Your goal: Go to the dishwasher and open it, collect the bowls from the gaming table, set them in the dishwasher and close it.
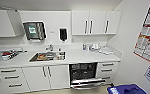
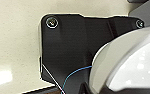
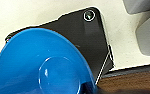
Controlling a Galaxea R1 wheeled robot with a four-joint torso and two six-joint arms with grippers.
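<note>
Kitchen run: white cabinet wall (image 1: 96,22) across the upper frame of the head view, long white tabletop (image 1: 88,56) below it, steel sink (image 1: 48,56) set in at centre.
Dishwasher: built-in unit with dark racked interior (image 1: 83,71), lower centre-right of the head view, under the tabletop; brushed steel door (image 1: 87,82) hangs lowered and open.
Blue bin: dark blue container (image 1: 126,89), lower right corner, just beside the open door.
White bowl: glossy white round bowl (image 2: 131,65), large at lower right of the left wrist view, close against the left pincer; grip cannot be told.
Blue bowl: bright blue round bowl (image 3: 41,65), lower left of the right wrist view, close against the right pincer; fingers hidden, so its state cannot be told.
Step judged: carrying bowls to the open dishwasher.
Method: approach square to the door, skirt the bin, keep both bowls level, lower onto a rack.
</note>
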